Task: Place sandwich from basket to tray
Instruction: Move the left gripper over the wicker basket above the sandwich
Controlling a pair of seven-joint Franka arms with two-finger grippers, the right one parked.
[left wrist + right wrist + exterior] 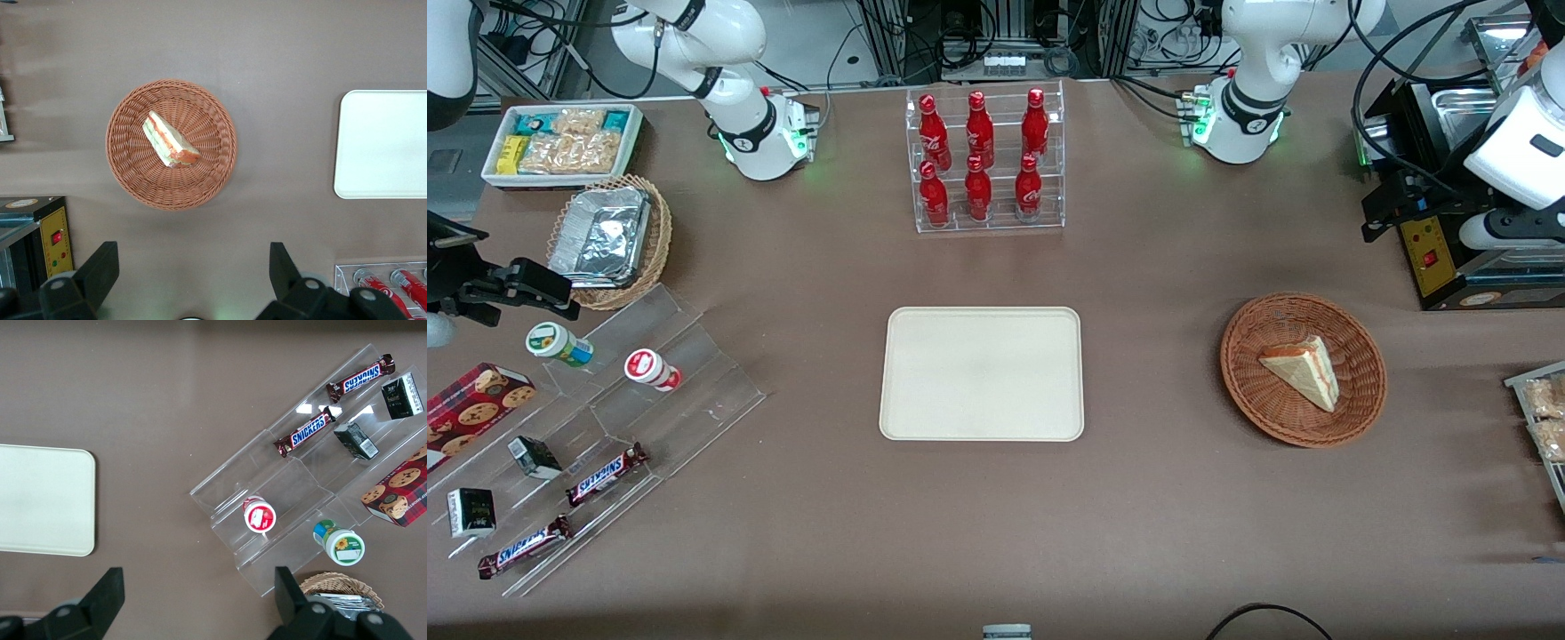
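The sandwich (1303,372) lies on its side in the basket (1246,366), which stands on the brown table (1156,516) toward the working arm's end. Its filling edge, red and green, shows most clearly from the left wrist camera (171,139). The basket (127,147) holds nothing else that can be seen.

The tray (982,373) sits bare near the table's middle, well apart from the basket, with a clear rack of red bottles (980,158) farther from the front camera than it.

The gripper (190,275) hangs high above the table, its fingers (100,270) spread wide with nothing between them. In the front view the working arm is cut off at the picture's edge, so the gripper's exact spot over the table is hard to fix; from the wrist camera it seems to stand near the basket rather than straight over it, touching neither basket nor sandwich.
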